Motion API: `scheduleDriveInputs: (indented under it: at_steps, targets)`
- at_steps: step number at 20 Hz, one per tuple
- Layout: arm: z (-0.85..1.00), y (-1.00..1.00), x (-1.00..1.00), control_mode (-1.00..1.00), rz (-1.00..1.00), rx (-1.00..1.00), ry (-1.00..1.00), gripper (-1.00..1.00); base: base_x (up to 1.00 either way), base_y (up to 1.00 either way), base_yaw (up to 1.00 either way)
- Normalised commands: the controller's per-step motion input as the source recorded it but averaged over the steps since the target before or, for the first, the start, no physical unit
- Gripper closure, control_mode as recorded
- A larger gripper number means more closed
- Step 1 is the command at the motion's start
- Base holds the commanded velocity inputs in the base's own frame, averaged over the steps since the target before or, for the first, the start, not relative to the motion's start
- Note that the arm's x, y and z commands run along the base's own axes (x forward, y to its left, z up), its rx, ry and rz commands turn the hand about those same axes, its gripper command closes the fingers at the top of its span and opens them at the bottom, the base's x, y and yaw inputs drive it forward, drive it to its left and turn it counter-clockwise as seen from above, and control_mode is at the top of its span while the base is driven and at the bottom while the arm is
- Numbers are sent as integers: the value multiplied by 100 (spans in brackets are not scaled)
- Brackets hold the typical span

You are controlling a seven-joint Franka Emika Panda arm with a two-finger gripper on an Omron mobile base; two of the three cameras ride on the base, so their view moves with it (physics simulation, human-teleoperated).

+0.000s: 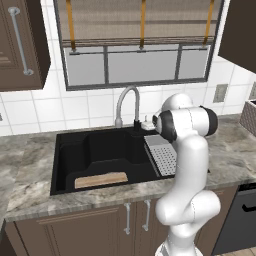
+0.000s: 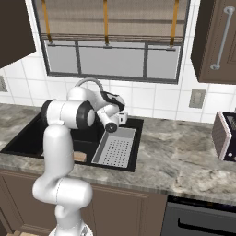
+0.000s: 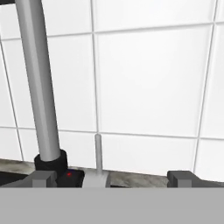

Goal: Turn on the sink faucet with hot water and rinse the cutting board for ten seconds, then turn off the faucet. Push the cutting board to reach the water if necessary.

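The sink faucet (image 1: 127, 102) is standing at the back rim of the sink (image 1: 67, 150), against the white tiled wall (image 3: 148, 78), with its silver-grey spout arching forward over the basin. In the hand view its upright pipe (image 3: 40, 83) is rising from a dark base (image 3: 51, 164) at the left, and a thin grey lever handle (image 3: 98, 153) is standing upright just beside that base, to its right.

The cutting board (image 1: 101, 179) is lying flat on the floor of the sink, near the front wall of the basin and toward its left half, well apart from the spot under the spout. In the right base view a small tan corner of it (image 2: 80, 156) is showing past the arm.

The claw (image 3: 116, 177) is sitting low at the back of the sink, close in front of the lever, and its two dark fingertips (image 3: 43, 177) are standing wide apart with the lever between them, not touching it as far as can be told. Nothing is being held.

A grey perforated drainer tray (image 1: 164, 155) is resting along the right side of the basin, and the white arm is bending over it. The marbled grey table (image 2: 184, 152) is running to both sides of the sink, and a toaster (image 2: 226, 136) is standing near its right edge.
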Motion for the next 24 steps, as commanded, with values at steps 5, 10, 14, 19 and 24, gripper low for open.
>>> scheduleDriveInputs:
  at_steps: [5, 10, 14, 19, 24]
  targets:
    - [-9, 0, 13, -100, 0, 0, 0, -100, 0, 0, 0]
    - [-6, 0, 14, -100, 0, 0, 0, -100, 0, 0, 0]
    - [-5, 2, 4, -100, 0, 0, 0, -100, 0, 0, 0]
    - [-3, 8, 6, -100, 0, 0, 0, -100, 0, 0, 0]
    - [0, 8, 10, -100, 0, 0, 0, -100, 0, 0, 0]
